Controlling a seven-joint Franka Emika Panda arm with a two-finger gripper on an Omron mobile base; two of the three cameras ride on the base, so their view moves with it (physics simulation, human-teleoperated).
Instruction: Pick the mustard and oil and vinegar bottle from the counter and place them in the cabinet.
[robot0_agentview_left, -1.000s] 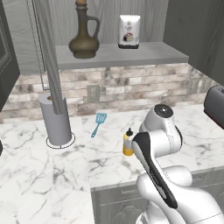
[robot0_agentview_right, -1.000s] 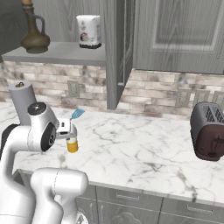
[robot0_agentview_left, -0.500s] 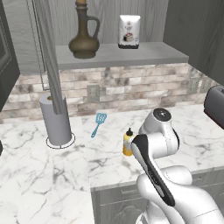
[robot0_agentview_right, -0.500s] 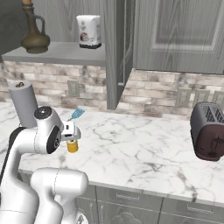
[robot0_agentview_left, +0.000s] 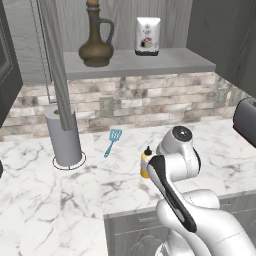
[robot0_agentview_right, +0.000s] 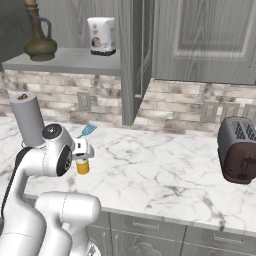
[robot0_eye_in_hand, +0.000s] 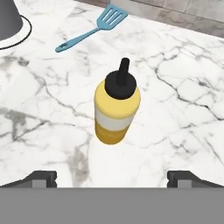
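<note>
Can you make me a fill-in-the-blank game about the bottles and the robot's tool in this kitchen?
1. The mustard stands upright on the ______.
2. The oil and vinegar bottle stands on the cabinet shelf beside a white ______.
3. The tool hovers near the mustard with its jaws ______.
4. The blue thing lying on the counter past the mustard is a ______.

Missing words: counter; bag; open; spatula

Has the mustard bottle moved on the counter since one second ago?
No. The mustard stands upright at the same spot on the counter, just right of and nearer than the blue spatula, as before.
</note>
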